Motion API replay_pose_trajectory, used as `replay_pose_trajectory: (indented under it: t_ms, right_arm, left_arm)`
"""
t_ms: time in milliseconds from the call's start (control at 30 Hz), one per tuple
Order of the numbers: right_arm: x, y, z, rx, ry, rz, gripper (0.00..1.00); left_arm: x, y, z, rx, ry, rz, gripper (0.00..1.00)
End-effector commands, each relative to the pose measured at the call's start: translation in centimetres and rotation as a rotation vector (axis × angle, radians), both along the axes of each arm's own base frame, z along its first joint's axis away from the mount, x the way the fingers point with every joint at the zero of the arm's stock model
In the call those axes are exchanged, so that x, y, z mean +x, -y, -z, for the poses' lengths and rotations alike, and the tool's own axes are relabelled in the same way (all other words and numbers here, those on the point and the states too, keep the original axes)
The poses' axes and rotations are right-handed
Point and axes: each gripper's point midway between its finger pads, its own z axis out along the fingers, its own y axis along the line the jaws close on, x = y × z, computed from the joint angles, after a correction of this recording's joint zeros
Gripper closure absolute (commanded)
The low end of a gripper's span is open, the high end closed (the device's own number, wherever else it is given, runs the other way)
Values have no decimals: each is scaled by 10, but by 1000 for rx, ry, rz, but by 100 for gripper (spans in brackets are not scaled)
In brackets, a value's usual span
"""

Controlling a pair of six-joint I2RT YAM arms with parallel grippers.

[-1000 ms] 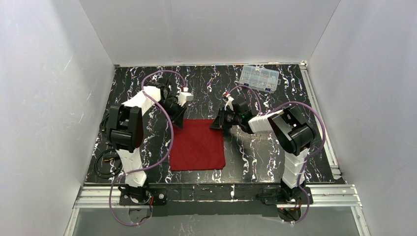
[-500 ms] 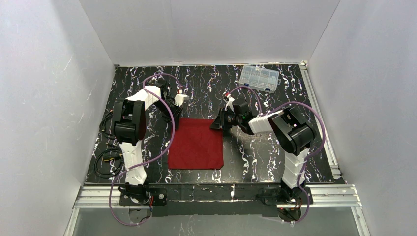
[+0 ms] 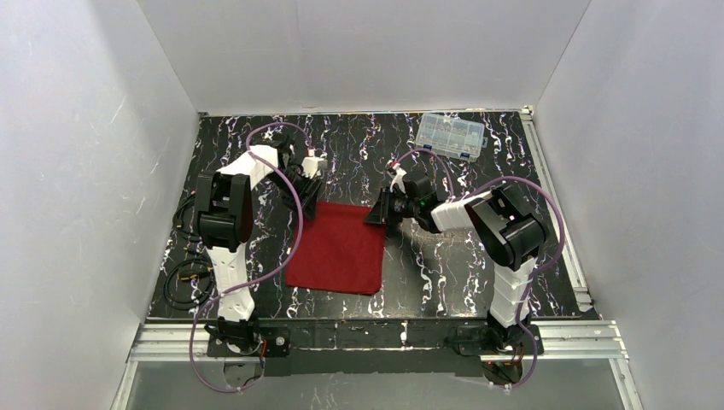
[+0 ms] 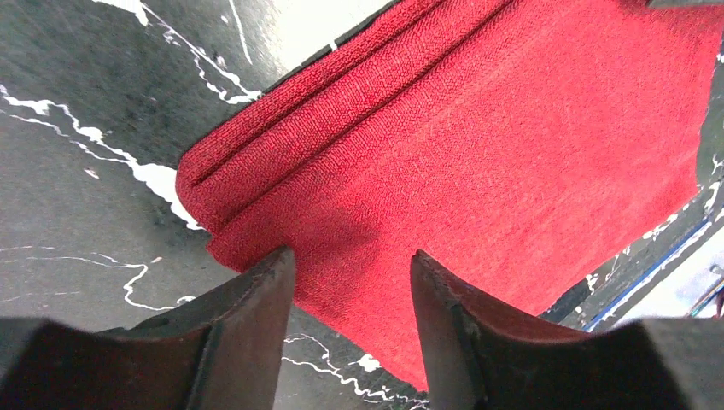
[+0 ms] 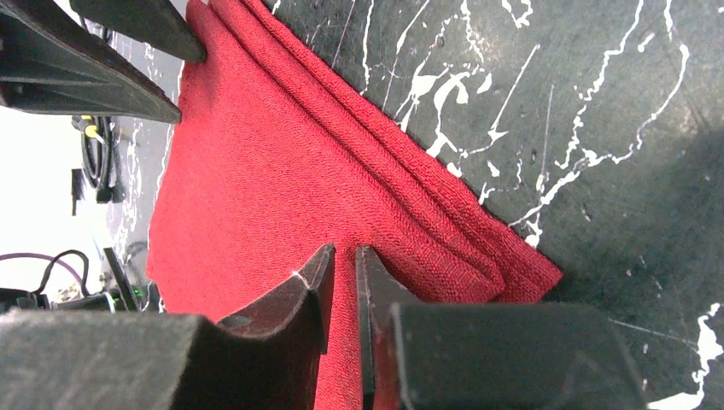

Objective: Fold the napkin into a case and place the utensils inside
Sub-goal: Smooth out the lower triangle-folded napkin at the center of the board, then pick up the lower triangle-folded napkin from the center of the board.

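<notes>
The deep red cloth napkin [image 3: 335,256], folded into flat layers, lies on the black white-veined table [image 3: 444,265] between the two arms. The left gripper [image 4: 352,269] stands over the napkin's far left corner with its fingers spread apart, gripping nothing. At the far right corner, the right gripper [image 5: 344,269] has its fingers pressed nearly together, pinching the cloth just beside its layered edge.

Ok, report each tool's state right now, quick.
Left tool: open, holding nothing, fingers astride the napkin near one corner.
Right tool: closed, pinching the napkin near another corner.
</notes>
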Motion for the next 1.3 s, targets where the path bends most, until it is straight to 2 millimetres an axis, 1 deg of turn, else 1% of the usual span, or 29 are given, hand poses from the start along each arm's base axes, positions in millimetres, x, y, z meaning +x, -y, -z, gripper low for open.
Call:
replay_pose_trajectory:
  t_ms: [0,33,100,167,233,300,367,400,433,467,500,533,567,600,633,667,700,733,767,800,833,900,933,967,1067,1100,1167,1200,1267]
  right_arm:
    - [7,12,13,-110,-19,8,75]
    - [15,10,5,-112,-1,5,75]
    - [24,6,-14,-121,44,-13,75]
    - [33,5,-39,-151,112,-22,72]
    - [38,9,-63,-193,167,-27,66]
    - [35,17,-86,-231,206,-36,62]
    - [29,24,-108,-253,258,-41,56]
    - [25,28,-119,-262,287,-42,51]
    - [22,32,-129,-264,317,-41,17]
    - [16,32,-146,-231,352,-45,3]
    - [16,31,-155,-188,369,-30,2]
    - [18,32,-168,-111,369,51,1]
    - [20,36,-182,-19,331,177,1]
    - [22,43,-183,19,317,242,1]
    - [18,42,-182,71,321,246,1]
    - [17,35,-193,128,357,213,7]
    - [18,28,-201,128,374,179,11]
    - [16,23,-196,41,368,131,14]
    - [7,15,-188,-100,389,85,15]
    - [-9,17,-169,-282,403,28,14]
    - [-20,16,-166,-398,471,4,12]
    - [-42,16,-159,-520,572,-57,4]
    - [-51,18,-151,-547,606,-86,2]
    - [-62,22,-149,-542,661,-143,1]
    - [-100,29,-133,-420,792,-301,1]
    - [-110,26,-140,-355,844,-335,1]
    - [-124,26,-148,-301,899,-378,1]
    - [-128,25,-147,-304,909,-407,1]
    - [-135,23,-135,-349,902,-481,1]
  left_arm:
    - [23,-14,-30,42,132,-15,44]
    - [27,-15,-41,46,162,-24,38]
    - [36,-16,-70,46,245,-44,34]
    - [44,-16,-111,34,365,-55,25]
    - [47,-18,-150,27,480,-55,3]
    - [47,-23,-181,40,582,-57,1]
    - [47,-35,-197,85,664,-105,1]
    - [45,-39,-201,96,692,-108,2]
    - [39,-42,-207,98,717,-107,2]
    - [33,-43,-206,90,721,-99,1]
    - [27,-42,-205,75,726,-83,1]
    - [20,-40,-202,61,727,-65,2]
    - [15,-39,-200,49,731,-54,2]
    - [12,-38,-197,45,735,-52,2]
    - [10,-37,-194,34,732,-48,2]
    - [4,-35,-190,22,714,-30,2]
    - [-3,-32,-187,7,691,4,1]
    - [-10,-30,-185,-10,669,38,1]
    - [-18,-28,-182,-29,646,71,1]
    - [-28,-26,-177,-51,623,116,2]
    - [-40,-24,-169,-72,600,178,2]
    - [-58,-25,-149,-80,573,259,2]
    - [-66,-27,-138,-75,566,309,3]
    - [-75,-30,-125,-67,551,353,4]
    - [-102,-40,-93,-43,498,471,7]
    - [-112,-44,-83,-37,480,505,8]
    - [-128,-49,-67,-34,493,603,9]
    - [-133,-49,-62,-35,518,640,9]
    - [-144,-48,-51,-50,566,712,9]
